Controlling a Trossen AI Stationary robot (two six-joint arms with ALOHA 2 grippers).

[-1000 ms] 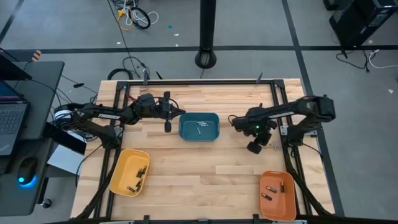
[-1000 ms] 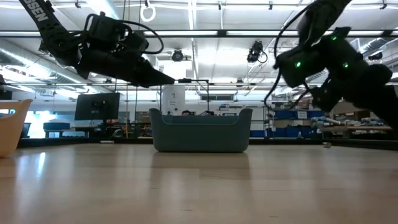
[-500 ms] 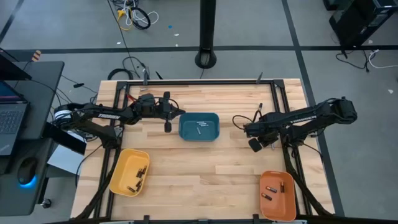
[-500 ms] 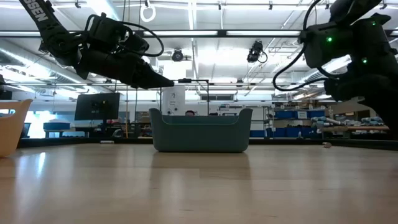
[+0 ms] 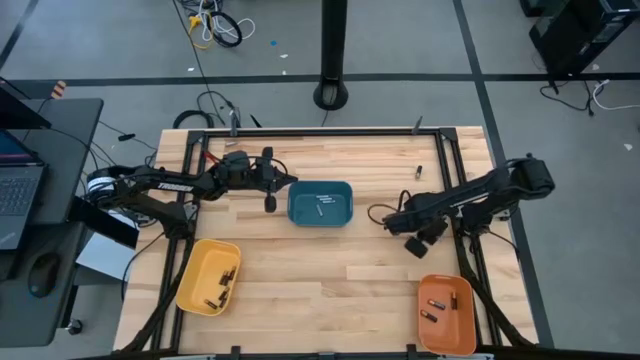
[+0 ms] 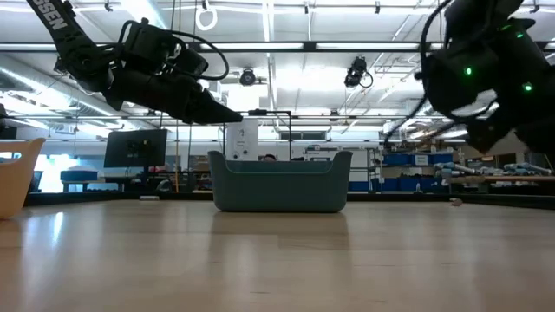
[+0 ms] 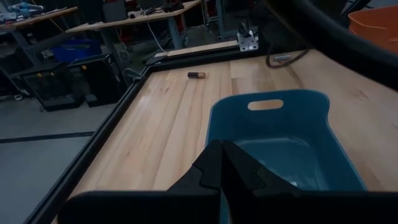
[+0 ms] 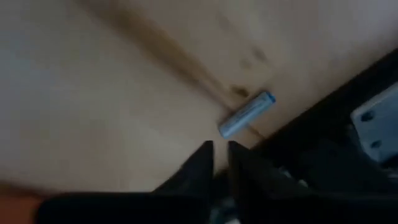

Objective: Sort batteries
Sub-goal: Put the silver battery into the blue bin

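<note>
A teal bin (image 5: 320, 203) in the middle of the table holds several batteries (image 5: 316, 210). My left gripper (image 5: 270, 203) hovers shut just left of the bin (image 7: 273, 134) and above table level (image 6: 227, 113). My right gripper (image 5: 415, 243) points down near the table's right rail, its fingers a narrow gap apart (image 8: 219, 149). A light battery with a blue end (image 8: 246, 114) lies on the wood just past those fingertips, beside the black rail. Another battery (image 5: 419, 171) lies loose at the far right (image 7: 196, 74).
A yellow tray (image 5: 190, 285) at the near left holds several batteries. An orange tray (image 5: 462, 325) at the near right holds a few. A black frame rail (image 5: 452, 200) runs along the table's edges. Bare wood lies between the trays.
My right arm has swung, carrying its gripper a little toward the table's near edge along the right rail, and the wrist has rolled. My left gripper has stayed beside the bin.
</note>
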